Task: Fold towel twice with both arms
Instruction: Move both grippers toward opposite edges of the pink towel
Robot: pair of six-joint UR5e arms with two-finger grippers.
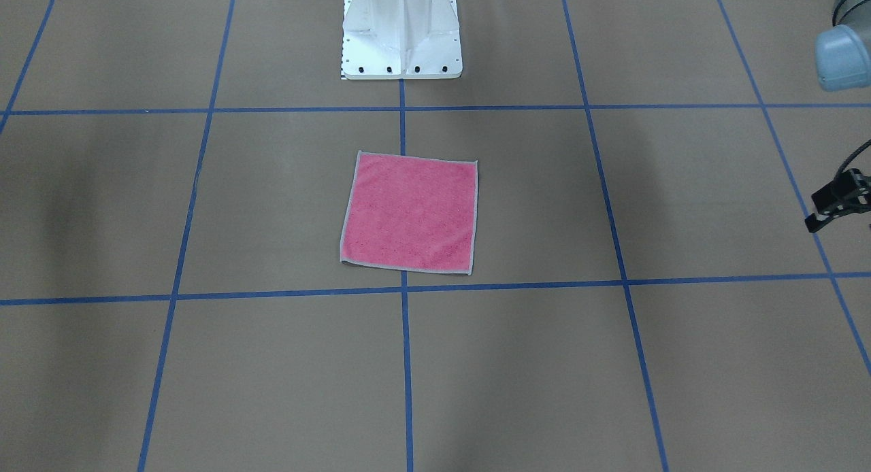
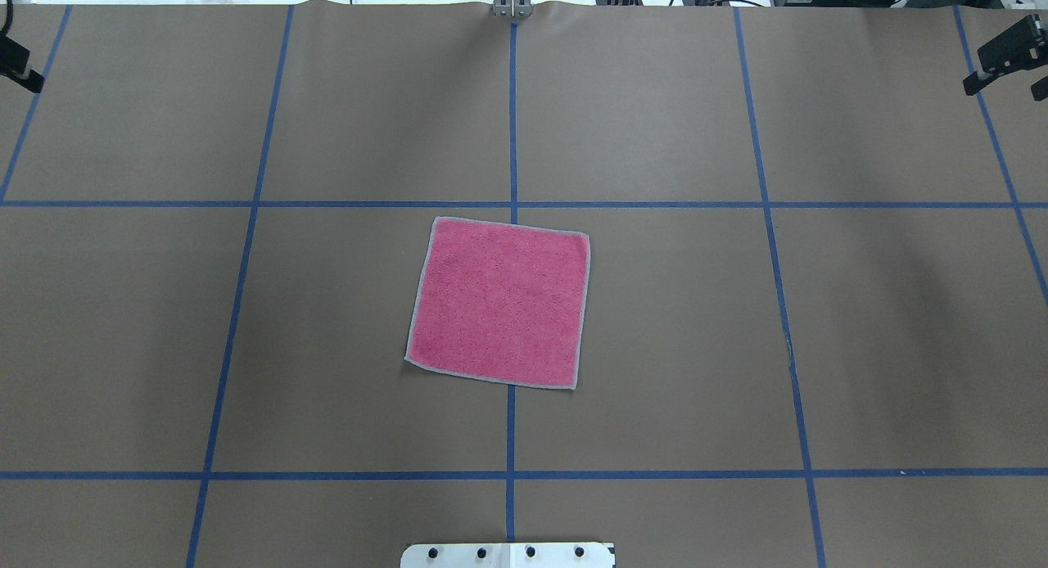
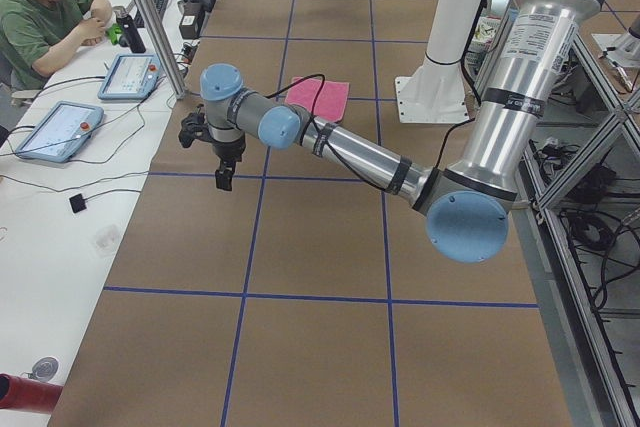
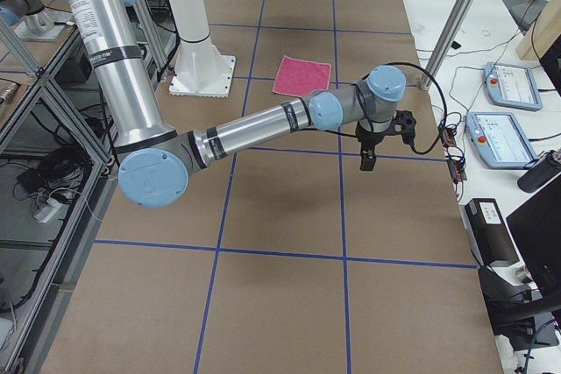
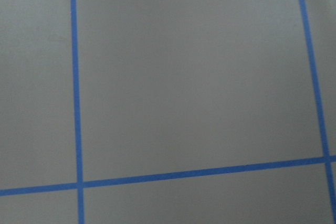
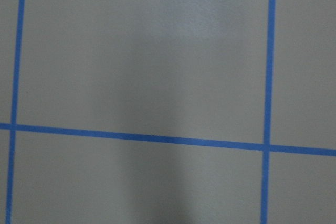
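Pink terry towel (image 2: 499,302) lay flat, unfolded, well apart from both jaw sets, midway between. You kept L gripper (image 3: 224,179) & R gripper (image 4: 366,162) wide, prob. for clear view. Both empty; jaw gap: open on the one at top view's right edge, other can't tell.

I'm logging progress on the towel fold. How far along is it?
Done: nothing yet. The towel lies flat and unfolded, pink side up, in the middle of the table. In hand: nothing. The left gripper and the right gripper hang over bare table, well away from the cloth. Left: gripping the towel and making both folds.
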